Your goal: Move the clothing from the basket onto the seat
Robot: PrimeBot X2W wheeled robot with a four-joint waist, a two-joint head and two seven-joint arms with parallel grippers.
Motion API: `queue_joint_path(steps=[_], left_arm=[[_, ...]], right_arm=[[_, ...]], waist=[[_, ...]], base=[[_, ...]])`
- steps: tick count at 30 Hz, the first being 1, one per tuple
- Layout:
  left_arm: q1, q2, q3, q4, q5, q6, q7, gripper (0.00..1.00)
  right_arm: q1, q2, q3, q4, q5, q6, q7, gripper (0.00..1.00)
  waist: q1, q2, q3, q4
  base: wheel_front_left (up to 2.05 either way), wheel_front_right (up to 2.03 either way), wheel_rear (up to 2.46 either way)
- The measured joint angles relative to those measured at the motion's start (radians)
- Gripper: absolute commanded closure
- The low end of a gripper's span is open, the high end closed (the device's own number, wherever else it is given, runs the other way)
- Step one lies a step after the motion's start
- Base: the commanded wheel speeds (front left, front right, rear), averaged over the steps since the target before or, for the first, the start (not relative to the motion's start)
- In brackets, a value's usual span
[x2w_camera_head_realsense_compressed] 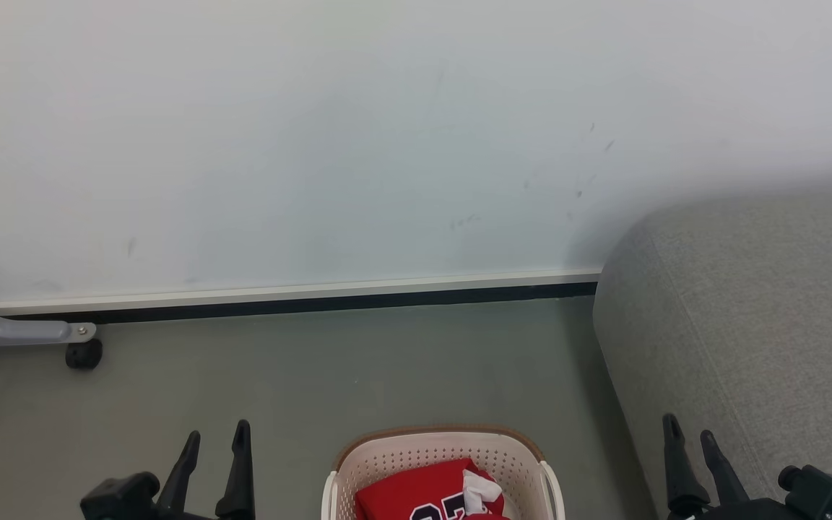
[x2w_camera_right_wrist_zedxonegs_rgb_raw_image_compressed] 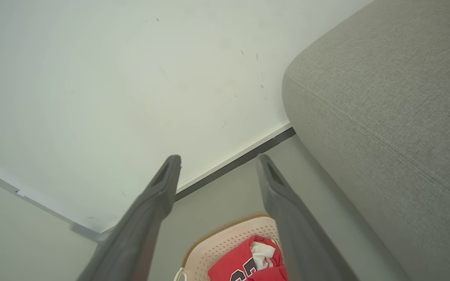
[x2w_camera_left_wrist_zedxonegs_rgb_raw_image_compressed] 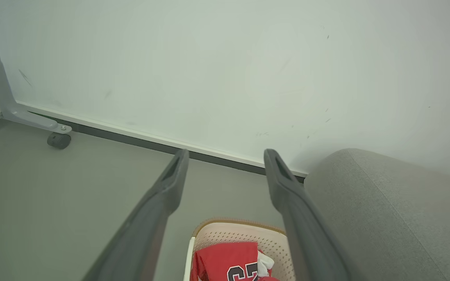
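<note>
In the basket [x2w_camera_head_realsense_compressed: 445, 435] beside the seat [x2w_camera_head_realsense_compressed: 748, 325], the clothing [x2w_camera_head_realsense_compressed: 423, 491] lay bunched, number facing up, its long axis cut off at the picture's edge. The left gripper [x2w_camera_head_realsense_compressed: 218, 431] and right gripper [x2w_camera_head_realsense_compressed: 687, 426] flanked the basket, fingers spread wide, holding nothing.

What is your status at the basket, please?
Open and empty: left tool, right tool. In the basket: red clothes; sofa to its right. Nothing seen in the way.
</note>
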Motion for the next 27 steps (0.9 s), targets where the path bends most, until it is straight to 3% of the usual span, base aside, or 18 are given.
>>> queue_joint_path(steps=[13,27], left_arm=[[0.03,0.018,-0.044,-0.009,0.199,0.031,-0.051,0.0],[0.059,0.012,-0.058,-0.011,0.324,0.043,-0.099,0.0]], right_arm=[[0.02,-0.021,0.052,-0.012,-0.16,-0.034,-0.046,0.0],[0.04,-0.043,0.104,-0.035,-0.333,-0.061,-0.099,0.0]], waist=[[0.0,0.0,-0.02,0.002],[0.0,0.0,-0.043,0.005]], base=[[0.0,0.0,0.0],[0.0,0.0,0.0]])
